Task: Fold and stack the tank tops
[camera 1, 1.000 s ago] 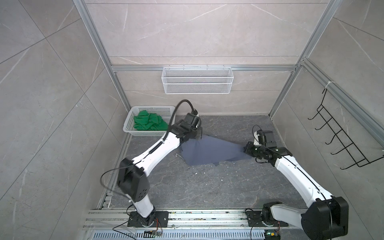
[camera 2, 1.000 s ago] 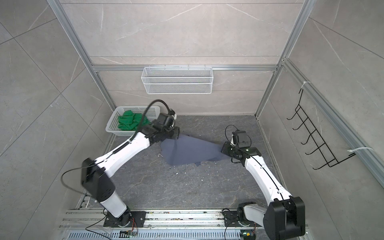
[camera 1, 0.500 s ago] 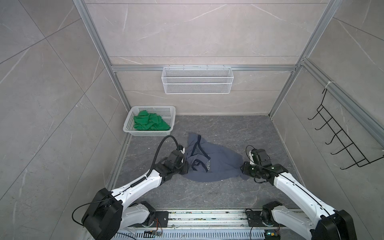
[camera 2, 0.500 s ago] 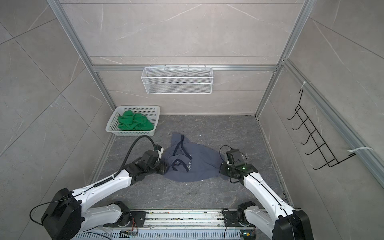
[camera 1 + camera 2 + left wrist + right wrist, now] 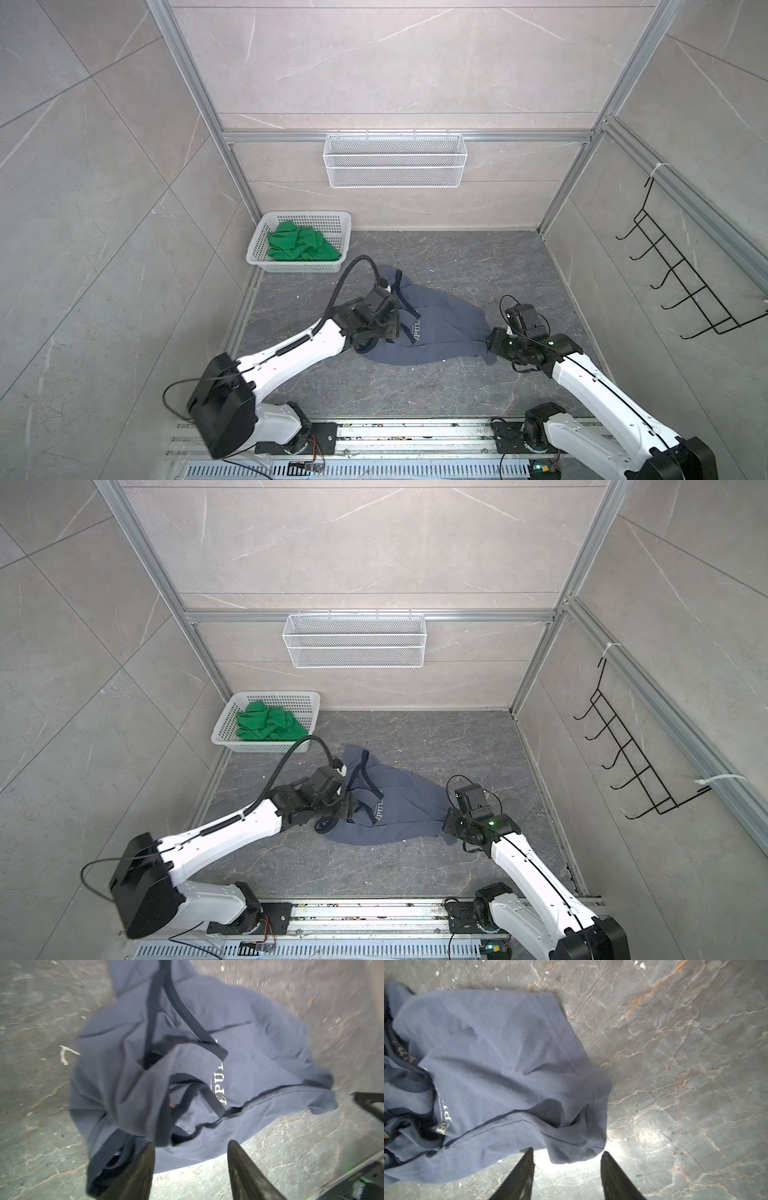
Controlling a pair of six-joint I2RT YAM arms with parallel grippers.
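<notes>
Blue tank top [image 5: 440,328]: soft matt cloth, creased, with darker trim and flat pale print.
Green tank top [image 5: 300,247]: matt cloth, crumpled, inside the basket.
Basket [image 5: 299,267]: white perforated plastic with a faint sheen.
Floor [image 5: 457,257] beside the basket: grey stone-look slab, veined and smooth, dully shiny where lit.
Walls [image 5: 124,166] behind the basket: beige tile-look panels, smooth, satin.
Frame rail [image 5: 291,136] above the basket: bare silver metal, matt.
Mesh shelf [image 5: 395,174] above the basket: white-coated wire mesh.
Hook rack [image 5: 685,274] far across from the basket: thin black wire.
Arm shells [image 5: 299,353]: smooth white plastic, slightly glossy.
</notes>
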